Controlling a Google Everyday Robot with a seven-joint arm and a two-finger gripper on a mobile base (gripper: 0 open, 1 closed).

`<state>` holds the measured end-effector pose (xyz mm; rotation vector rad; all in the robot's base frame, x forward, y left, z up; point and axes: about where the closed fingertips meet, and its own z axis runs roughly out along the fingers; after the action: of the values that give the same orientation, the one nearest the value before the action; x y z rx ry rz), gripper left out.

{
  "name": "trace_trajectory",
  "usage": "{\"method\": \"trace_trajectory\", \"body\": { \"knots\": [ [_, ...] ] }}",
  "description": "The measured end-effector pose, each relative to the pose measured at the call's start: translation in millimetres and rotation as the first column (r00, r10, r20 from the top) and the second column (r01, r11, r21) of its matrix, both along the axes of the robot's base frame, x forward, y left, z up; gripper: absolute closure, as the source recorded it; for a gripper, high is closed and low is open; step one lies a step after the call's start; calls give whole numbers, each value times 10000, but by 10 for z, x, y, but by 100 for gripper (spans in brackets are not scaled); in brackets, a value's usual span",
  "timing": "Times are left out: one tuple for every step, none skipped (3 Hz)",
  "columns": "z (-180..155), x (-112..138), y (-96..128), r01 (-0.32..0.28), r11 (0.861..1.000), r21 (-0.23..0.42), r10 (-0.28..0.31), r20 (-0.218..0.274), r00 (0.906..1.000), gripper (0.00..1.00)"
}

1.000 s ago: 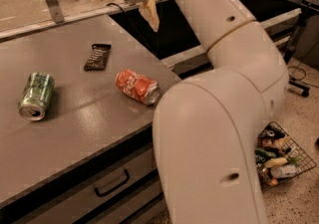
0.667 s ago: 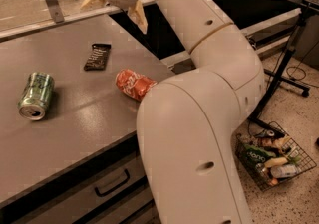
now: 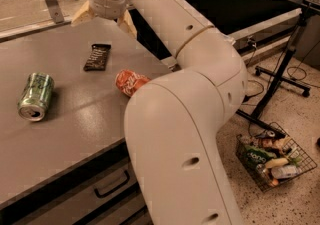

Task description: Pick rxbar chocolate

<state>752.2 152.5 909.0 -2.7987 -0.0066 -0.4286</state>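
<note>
A grey desk (image 3: 75, 134) takes up the left of a workroom with a speckled floor. At its near edge a drawer front (image 3: 112, 185) faces out, and the robot's thick white arm (image 3: 175, 134) rises in front of the near right corner. On the floor at 3 o'clock from that elbow sits a wire basket (image 3: 248, 166) of packets.

Nearest on the desk, a green can (image 3: 36, 95) lies on its side. An orange can (image 3: 131, 81), also on its side, lies close against the arm's flank. The chocolate bar (image 3: 97, 57) lies flat further back, at 11 o'clock from the orange can and 1 o'clock from the green one, touching neither.

The claw (image 3: 104, 26) hangs above the far part of the desk at 12 o'clock from the bar, with its tan fingers (image 3: 129, 23) spread wide and holding nothing.

The bar looks light, thin and fairly stiff, in a slick wrapper that could slide or crinkle. Its flatness leaves little to grip, so the surest hold is probably across the narrow width at mid-length, with the fingertips brought right down to the surface.

There is open desk on all sides of the bar. The right edge runs off toward 11 o'clock, with a dark gap beyond it. The orange can is the nearest obstacle, though it looks far enough off not to hinder a straight descent.
</note>
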Motion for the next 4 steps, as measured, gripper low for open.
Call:
{"method": "trace_trajectory", "body": {
  "knots": [
    [-145, 6, 128, -93, 9996, -263, 92, -56, 9999, 0],
    [-290, 4, 203, -144, 9982, -583, 133, -207, 9997, 0],
    [-436, 7, 252, -160, 9958, -905, 126, -376, 9992, 0],
    [-574, 17, 275, -173, 9930, -1166, 109, -550, 9984, 14]
  ]
}}
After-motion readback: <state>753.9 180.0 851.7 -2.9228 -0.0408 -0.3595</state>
